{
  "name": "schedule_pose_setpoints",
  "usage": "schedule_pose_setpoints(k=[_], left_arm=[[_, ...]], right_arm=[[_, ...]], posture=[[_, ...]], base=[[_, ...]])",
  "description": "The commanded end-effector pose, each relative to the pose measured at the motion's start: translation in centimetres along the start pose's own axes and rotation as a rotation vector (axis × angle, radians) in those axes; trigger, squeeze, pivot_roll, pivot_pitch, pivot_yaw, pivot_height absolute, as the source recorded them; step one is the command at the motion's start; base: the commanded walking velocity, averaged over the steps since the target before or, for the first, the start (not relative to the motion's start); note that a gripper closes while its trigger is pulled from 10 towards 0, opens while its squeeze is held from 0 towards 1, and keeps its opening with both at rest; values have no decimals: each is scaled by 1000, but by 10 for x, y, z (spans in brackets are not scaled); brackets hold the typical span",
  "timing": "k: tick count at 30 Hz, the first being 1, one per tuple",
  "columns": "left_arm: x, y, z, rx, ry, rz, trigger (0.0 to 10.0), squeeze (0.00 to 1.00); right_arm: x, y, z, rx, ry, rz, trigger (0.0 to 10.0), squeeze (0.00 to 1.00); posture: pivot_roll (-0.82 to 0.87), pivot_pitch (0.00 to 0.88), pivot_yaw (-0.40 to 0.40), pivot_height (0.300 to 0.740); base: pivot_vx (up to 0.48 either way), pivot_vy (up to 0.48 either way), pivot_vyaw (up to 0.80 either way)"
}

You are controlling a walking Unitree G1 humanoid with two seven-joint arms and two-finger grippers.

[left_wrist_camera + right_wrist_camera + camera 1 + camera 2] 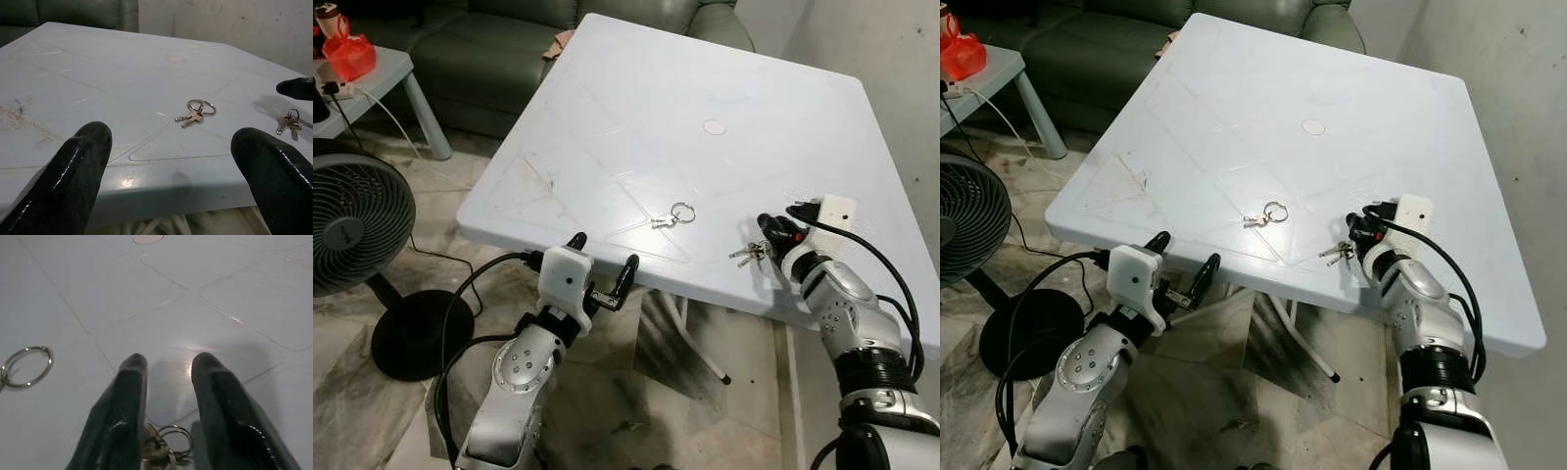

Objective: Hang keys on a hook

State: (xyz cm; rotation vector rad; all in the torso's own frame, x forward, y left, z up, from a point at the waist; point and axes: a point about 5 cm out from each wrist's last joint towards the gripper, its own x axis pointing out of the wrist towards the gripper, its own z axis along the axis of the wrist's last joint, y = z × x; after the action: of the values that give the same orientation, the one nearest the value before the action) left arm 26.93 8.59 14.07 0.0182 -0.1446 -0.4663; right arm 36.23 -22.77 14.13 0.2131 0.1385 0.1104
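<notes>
The left gripper (pixel 603 266) is held forward on a bent silver arm, fingers (pixel 80 161) spread wide. The right gripper (pixel 771 231) reaches forward too, its fingers (pixel 128 396) narrowly parted.

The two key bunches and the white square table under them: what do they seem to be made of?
The loose key bunch on a large ring and the second bunch at the right gripper look like bright metal: silvery, glinting. The white square table looks like moulded plastic, probably: glossy top with scuffs, raised seam lines and a round centre cap.
</notes>
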Motion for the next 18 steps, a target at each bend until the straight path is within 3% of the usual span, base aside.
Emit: schedule_pose_setpoints(k=[1, 12, 13, 18], left_arm=[[0, -4, -1, -1, 0, -15, 10000, 0], [-1, -5, -1, 2, -1, -15, 10000, 0], [-1, -5, -1, 3, -1, -15, 10000, 0], [-1, -5, 0, 4, -2, -14, 10000, 0]], right_arm=[[-4, -8, -3, -32, 15, -11, 10000, 1000], [-8, -16, -8, -103, 94, 124, 10000, 1000], [-10, -16, -7, -78, 77, 176, 10000, 0], [-12, -19, -6, -72, 74, 215, 10000, 0]], posture=[[99, 179, -130, 740], [100, 180, -129, 740], [101, 181, -128, 740], [101, 181, -128, 740]], base=[[0, 0, 0], [0, 0, 0], [0, 0, 0], [0, 0, 0]])
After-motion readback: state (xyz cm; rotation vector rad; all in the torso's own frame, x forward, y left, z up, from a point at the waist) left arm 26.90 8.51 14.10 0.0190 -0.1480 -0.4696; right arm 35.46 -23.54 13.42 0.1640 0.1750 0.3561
